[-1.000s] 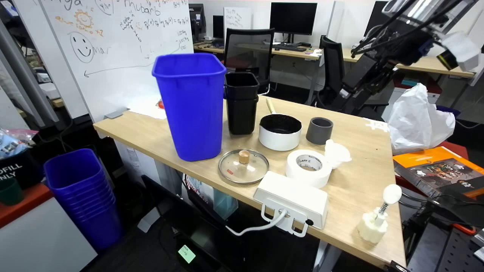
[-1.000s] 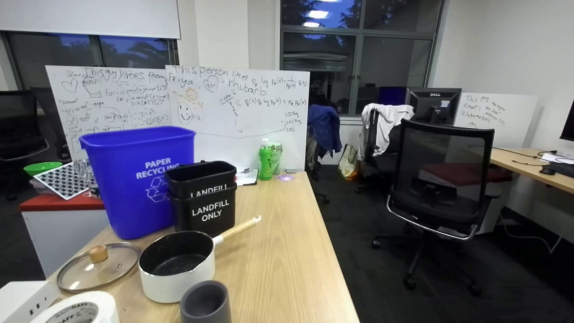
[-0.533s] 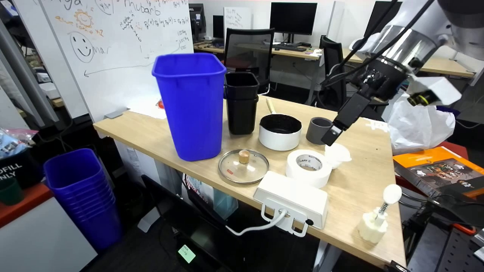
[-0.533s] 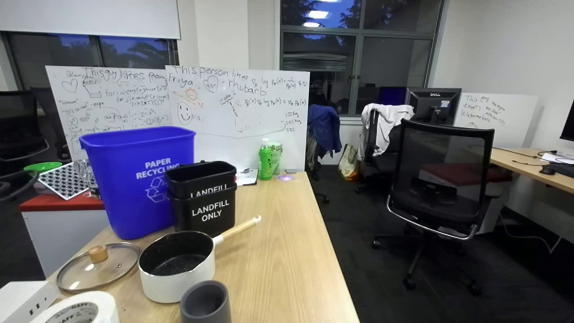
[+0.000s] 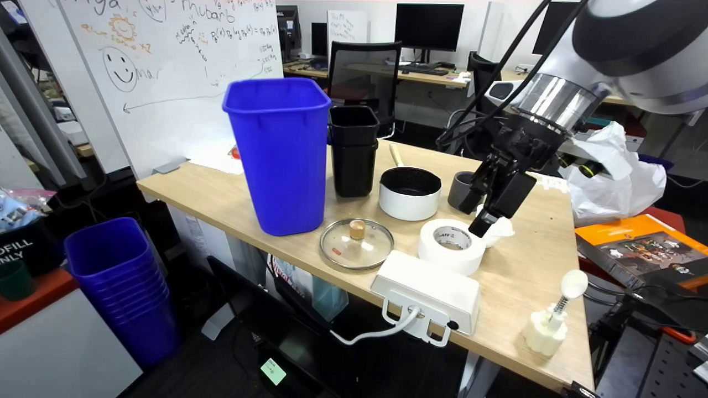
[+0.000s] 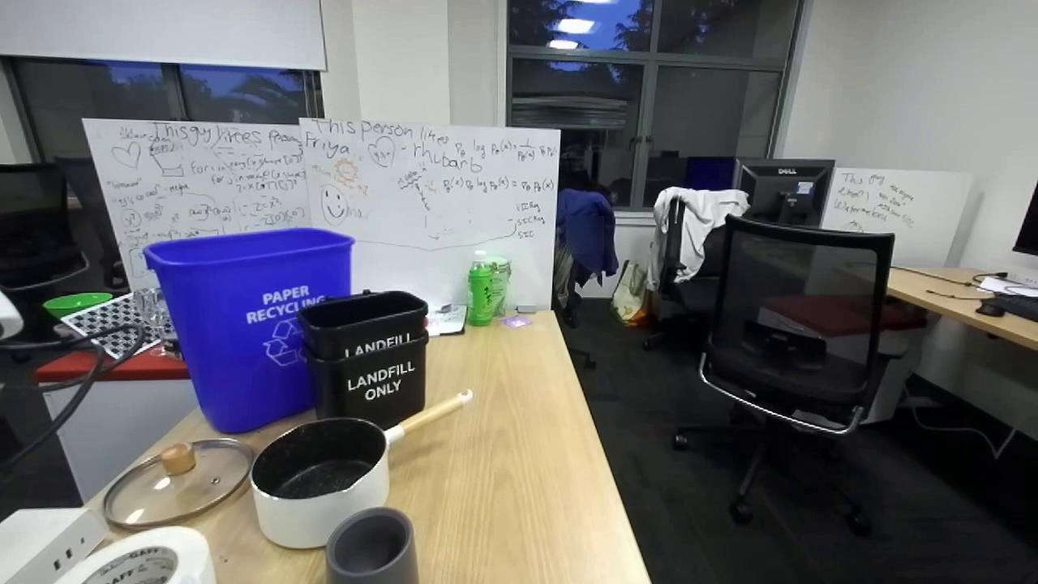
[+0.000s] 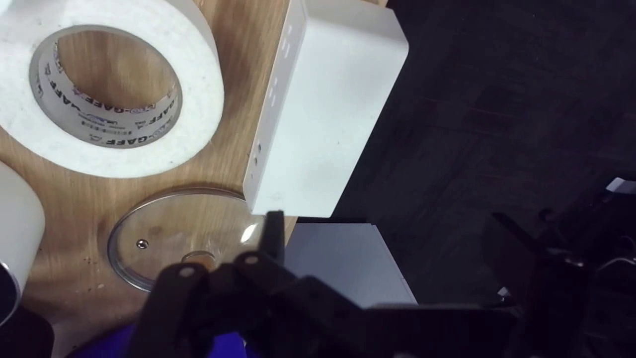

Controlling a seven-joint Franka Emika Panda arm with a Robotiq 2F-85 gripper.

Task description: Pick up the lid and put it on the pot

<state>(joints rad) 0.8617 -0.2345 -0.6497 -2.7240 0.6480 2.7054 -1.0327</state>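
Lid [image 5: 354,252]: flat on the table [image 5: 531,257], wooden knob [image 5: 357,228] uppermost, between the blue bin [image 5: 276,166] and the white box [image 5: 426,276]. It is off the pot [image 5: 409,204]. Whether its rim touches the box cannot be determined; in the wrist view the box corner and the gripper [image 5: 473,219] both cut across it.

Pot: upright, top uncovered, dark interior visible in both exterior views. Its handle [image 6: 430,415] points away past the stacked black bins [image 6: 381,381]. Pot and lid are near each other but apart — bare table shows between them in the wrist view.

Gripper: wide, its fingers [image 5: 480,225] separated, with part of the white funnel [image 5: 503,229] visible behind. It slants downward from the arm [image 5: 625,77], which enters at upper right in an exterior view. There the fingertips overlap the edge of the tape [image 5: 470,257]; height above it cannot be judged.

Other items: the tape lies flat just beside the box, "GAFF" legible inside its core in the wrist view. A grey cup [image 6: 371,560] stands upright beside the pot — partly screened by the gripper in an exterior view. A cable [image 5: 381,333] runs from the box beyond the table edge.
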